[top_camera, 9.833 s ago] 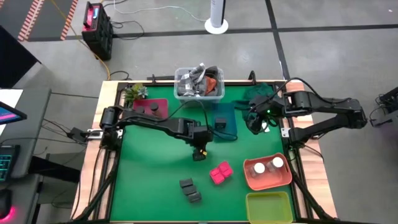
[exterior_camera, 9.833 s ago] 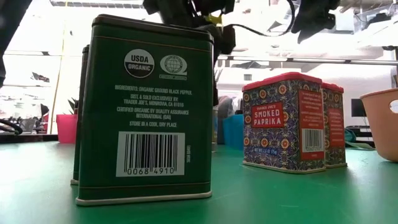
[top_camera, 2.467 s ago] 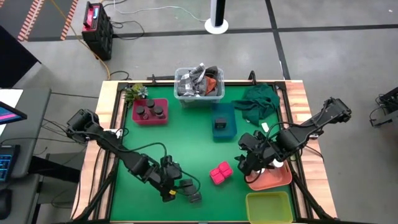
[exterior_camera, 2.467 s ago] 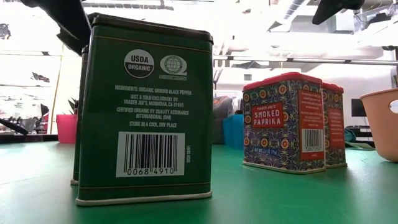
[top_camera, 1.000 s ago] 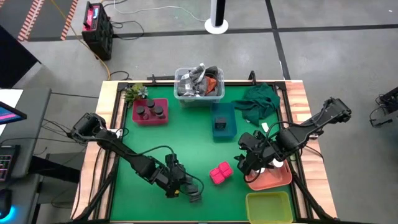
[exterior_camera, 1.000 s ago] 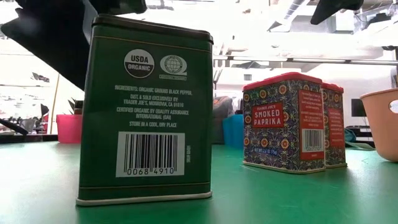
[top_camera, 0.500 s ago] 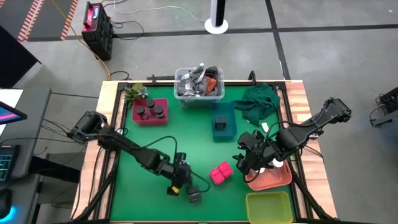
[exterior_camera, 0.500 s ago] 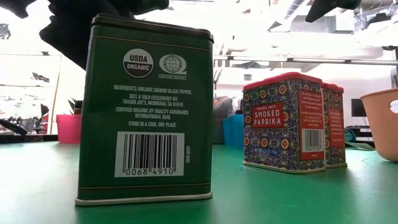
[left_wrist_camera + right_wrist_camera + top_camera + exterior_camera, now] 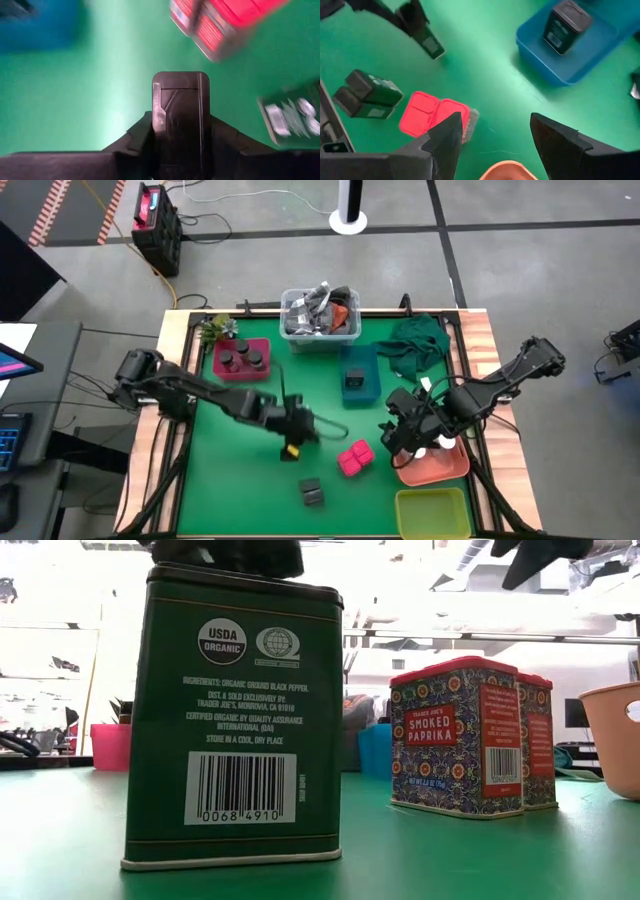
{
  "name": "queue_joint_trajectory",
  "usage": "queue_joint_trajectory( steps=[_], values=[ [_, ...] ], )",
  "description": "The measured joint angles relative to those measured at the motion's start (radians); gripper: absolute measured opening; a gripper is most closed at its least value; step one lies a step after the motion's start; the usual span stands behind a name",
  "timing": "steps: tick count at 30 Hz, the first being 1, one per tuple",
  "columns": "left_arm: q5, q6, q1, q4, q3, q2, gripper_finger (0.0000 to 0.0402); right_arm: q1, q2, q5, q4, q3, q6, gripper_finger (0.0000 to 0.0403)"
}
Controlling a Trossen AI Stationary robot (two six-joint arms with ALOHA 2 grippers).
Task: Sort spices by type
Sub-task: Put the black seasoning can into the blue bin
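1. Dark pepper tin (image 9: 180, 115) is sitting clamped between the fingers of the left gripper (image 9: 291, 442). The fingers are pressing its two sides, and its long axis is running straight out from the wrist.
2. Blue tray (image 9: 358, 377) is already carrying one matching tin (image 9: 355, 380). It is lying beyond the held tin, toward the far side of the surface and toward the right arm, with bare green surface in between. By my judgement, the coming move is turning on that line.
3. Right gripper (image 9: 400, 438) is hovering near the blue tray, on the side toward the salmon tray (image 9: 445, 470), with its fingers spread wide and empty. It is standing nearer the blue tray than the left one, but only the left is carrying anything.
4. Paprika tins (image 9: 352, 458) are standing on the near side of the blue tray, close beside the carrying path. Two more pepper tins are waiting farther out still.
5. High view is giving the whole layout but hiding the grip. The left wrist view is showing the grip plainly, yet only a blurred corner of the tray. The low view is reading the labels on the standing tins.
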Motion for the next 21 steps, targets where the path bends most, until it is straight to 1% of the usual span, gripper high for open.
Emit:
queue_joint_trajectory(
  steps=[2,5,7,10,12,17,18,21],
  values=[
    [0.013,0.046,0.051,0.027,0.000,-0.021,0.0133,-0.006,0.000,0.000,-0.010,0.000,0.028,0.0260],
    [0.100,0.088,0.146,0.082,0.012,-0.039,0.0134,-0.027,-0.005,-0.001,-0.019,0.000,0.063,0.0260],
    [0.194,0.110,0.213,0.098,0.040,-0.037,0.0130,-0.050,-0.012,0.001,-0.019,0.000,0.068,0.0260],
    [0.382,0.145,0.301,0.136,0.086,-0.025,0.0125,-0.091,-0.016,0.011,-0.018,0.000,0.068,0.0260],
    [0.438,0.165,0.346,0.134,0.123,-0.025,0.0126,-0.119,-0.015,0.011,-0.015,0.000,0.068,0.0260],
    [0.445,0.276,0.440,0.145,0.203,-0.027,0.0130,-0.187,-0.014,0.010,0.028,0.000,0.068,0.0260],
    [0.444,0.295,0.455,0.167,0.210,-0.020,0.0131,-0.200,-0.014,0.010,0.032,0.000,0.067,0.0260],
    [0.442,0.306,0.501,0.211,0.233,0.019,0.0131,-0.234,-0.014,0.010,0.041,0.000,0.066,0.0260]
  ],
)
